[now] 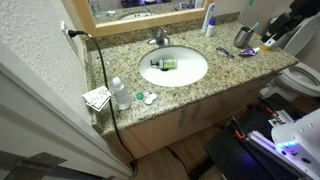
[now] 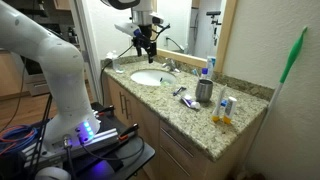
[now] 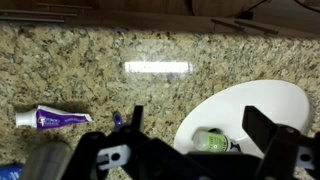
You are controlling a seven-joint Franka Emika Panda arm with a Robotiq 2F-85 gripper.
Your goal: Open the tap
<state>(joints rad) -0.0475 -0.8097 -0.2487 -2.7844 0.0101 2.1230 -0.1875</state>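
Basin [image 3: 250, 105] holds a green bottle [image 3: 212, 142] (lying flat); jaws spread wide, empty.

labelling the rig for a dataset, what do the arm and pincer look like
The arm is smooth, rounded white segments, with a blue light glowing near its base. The pincer is black and blocky; the wrist view shows two dark angular fingers. No markings are legible.

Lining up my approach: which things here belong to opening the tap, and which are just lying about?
For the job: small silvery chrome tap; black robot gripper, jaws open.
Lying about: white-and-purple toothpaste tube; shiny metal cup; black cable; green object in white oval basin.
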